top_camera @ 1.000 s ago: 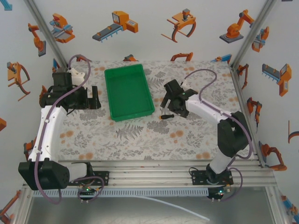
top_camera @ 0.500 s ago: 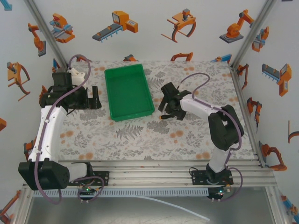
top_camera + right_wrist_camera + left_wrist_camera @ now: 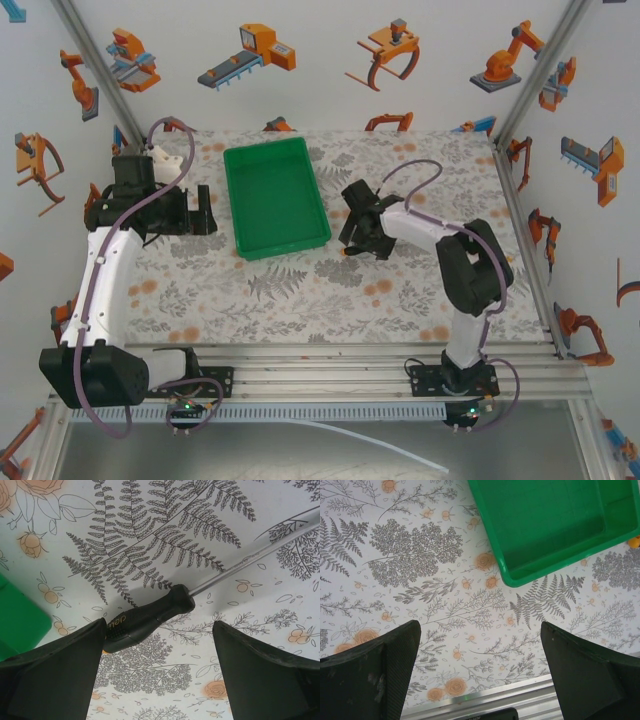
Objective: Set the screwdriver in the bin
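Observation:
The screwdriver [image 3: 145, 620] lies flat on the flowered table, its black handle toward my left finger and its thin metal shaft [image 3: 250, 555] running up to the right. My right gripper [image 3: 160, 680] hangs open just above it, the handle's end beside the left finger [image 3: 55, 675], nothing between the pads. From above, the right gripper [image 3: 358, 240] covers most of the screwdriver, whose orange end [image 3: 346, 251] peeks out. The green bin [image 3: 275, 197] stands empty just left of it. My left gripper [image 3: 204, 210] is open beside the bin's left side.
The bin's near corner [image 3: 520, 575] shows in the left wrist view, with the aluminium table edge [image 3: 485, 695] below. A bit of green bin [image 3: 20, 625] sits at the left of the right wrist view. Frame posts stand at the back corners.
The right gripper has shifted a little left and down over the screwdriver while its elbow swung in toward the table's middle. The left arm and the bin have stayed put.

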Controlling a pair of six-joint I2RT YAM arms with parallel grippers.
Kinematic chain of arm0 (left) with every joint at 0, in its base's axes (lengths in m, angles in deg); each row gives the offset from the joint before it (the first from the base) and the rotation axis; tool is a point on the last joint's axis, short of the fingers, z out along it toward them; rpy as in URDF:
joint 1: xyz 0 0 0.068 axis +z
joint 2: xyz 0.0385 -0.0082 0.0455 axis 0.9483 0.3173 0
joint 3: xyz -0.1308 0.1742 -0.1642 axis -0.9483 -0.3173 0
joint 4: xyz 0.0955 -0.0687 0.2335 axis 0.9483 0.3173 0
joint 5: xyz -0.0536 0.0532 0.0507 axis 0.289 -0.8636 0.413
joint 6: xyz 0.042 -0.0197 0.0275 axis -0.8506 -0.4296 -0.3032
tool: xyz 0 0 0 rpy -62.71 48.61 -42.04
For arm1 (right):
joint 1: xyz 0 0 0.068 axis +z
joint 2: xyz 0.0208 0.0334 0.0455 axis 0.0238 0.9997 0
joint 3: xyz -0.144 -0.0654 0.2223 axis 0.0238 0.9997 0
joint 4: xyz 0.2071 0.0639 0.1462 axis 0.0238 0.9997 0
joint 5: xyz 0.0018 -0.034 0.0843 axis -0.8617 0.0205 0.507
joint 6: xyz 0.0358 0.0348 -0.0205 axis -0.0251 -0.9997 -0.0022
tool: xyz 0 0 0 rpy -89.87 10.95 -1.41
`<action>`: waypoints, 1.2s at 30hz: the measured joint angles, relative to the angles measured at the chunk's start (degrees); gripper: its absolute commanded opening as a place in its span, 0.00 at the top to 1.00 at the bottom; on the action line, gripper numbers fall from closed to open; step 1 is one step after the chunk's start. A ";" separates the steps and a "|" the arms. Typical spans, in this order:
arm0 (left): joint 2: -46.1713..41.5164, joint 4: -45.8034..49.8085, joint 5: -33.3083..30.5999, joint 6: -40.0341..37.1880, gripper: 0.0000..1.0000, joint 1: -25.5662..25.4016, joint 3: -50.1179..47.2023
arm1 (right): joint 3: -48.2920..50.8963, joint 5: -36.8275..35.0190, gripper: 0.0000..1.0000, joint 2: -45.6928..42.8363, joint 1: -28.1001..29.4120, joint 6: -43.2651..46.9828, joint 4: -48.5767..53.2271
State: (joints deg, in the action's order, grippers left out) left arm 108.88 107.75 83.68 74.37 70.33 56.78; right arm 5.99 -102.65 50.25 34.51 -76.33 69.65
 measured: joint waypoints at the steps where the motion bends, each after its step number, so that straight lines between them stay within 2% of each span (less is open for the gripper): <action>1: -0.04 0.02 0.00 0.02 0.03 0.00 -0.09 | -0.26 0.09 0.23 0.44 0.00 0.07 -0.02; 6: -0.35 0.00 0.02 -0.13 0.03 0.00 -0.17 | -0.79 0.17 0.24 1.16 0.00 0.87 -0.11; 9: -0.55 0.00 0.02 -0.17 0.03 0.00 -0.17 | -1.09 0.13 0.30 1.51 0.00 1.20 -0.11; 20: -0.59 0.00 0.04 -0.17 0.03 0.00 -0.22 | -1.09 -0.09 0.38 1.90 -0.11 2.62 -0.11; 29: -0.76 0.02 0.22 -0.17 0.03 0.00 -0.22 | -1.09 -0.31 0.40 1.90 -0.11 3.69 -0.09; 31: -0.98 0.04 0.22 -0.17 0.03 0.00 -0.22 | -1.09 -0.28 0.47 1.90 -0.11 3.85 -0.11; 36: -1.36 0.04 0.22 -0.17 0.03 0.00 -0.22 | -1.09 -0.28 0.49 1.90 -0.11 4.20 -0.13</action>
State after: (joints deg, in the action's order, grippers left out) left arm 107.52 107.79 83.90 74.19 70.33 56.56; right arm 4.89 -102.93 52.15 34.40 -72.13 69.51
